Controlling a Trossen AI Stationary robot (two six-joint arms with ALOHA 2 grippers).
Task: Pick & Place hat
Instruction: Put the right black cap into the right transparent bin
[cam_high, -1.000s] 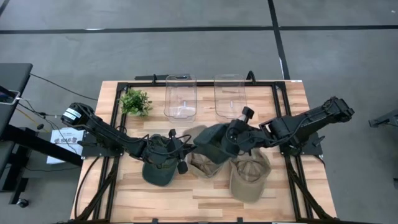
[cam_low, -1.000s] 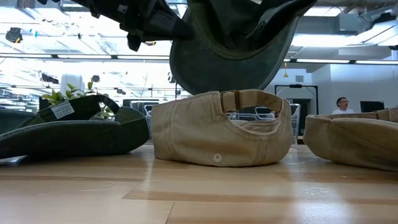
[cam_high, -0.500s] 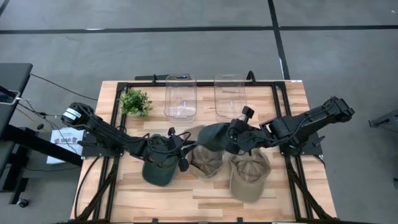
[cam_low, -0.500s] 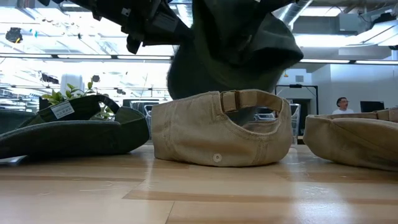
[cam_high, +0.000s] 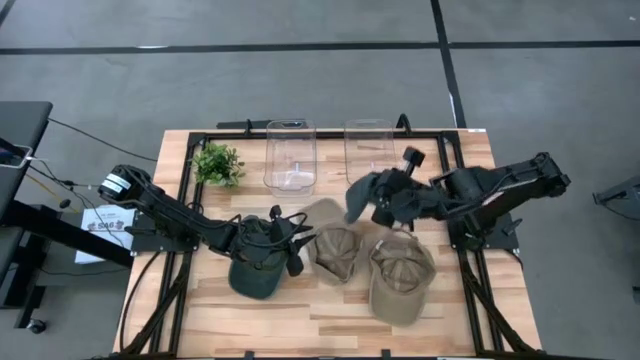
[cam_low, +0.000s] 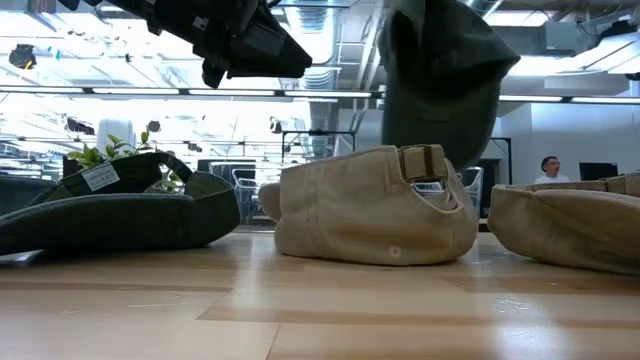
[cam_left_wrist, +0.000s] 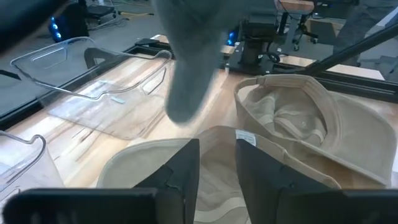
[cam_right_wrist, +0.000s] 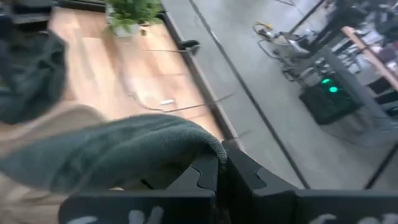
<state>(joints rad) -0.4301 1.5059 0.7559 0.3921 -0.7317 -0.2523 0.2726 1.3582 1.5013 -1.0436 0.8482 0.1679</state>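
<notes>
While the left gripper (cam_high: 285, 245) idles, seemingly empty, over the dark cap (cam_high: 255, 268) near the table's left side, from above the right gripper (cam_high: 385, 200) carries the green hat (cam_high: 362, 192) just short of the right clear bin (cam_high: 370, 150) at the far edge. Seen level, that hat (cam_low: 440, 90) hangs clear above the tan cap (cam_low: 375, 210). Through the right wrist camera, the fingers are clamped on the edge of its crown.

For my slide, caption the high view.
Right gripper lifts a dark green hat above two tan caps; left gripper waits.
</notes>
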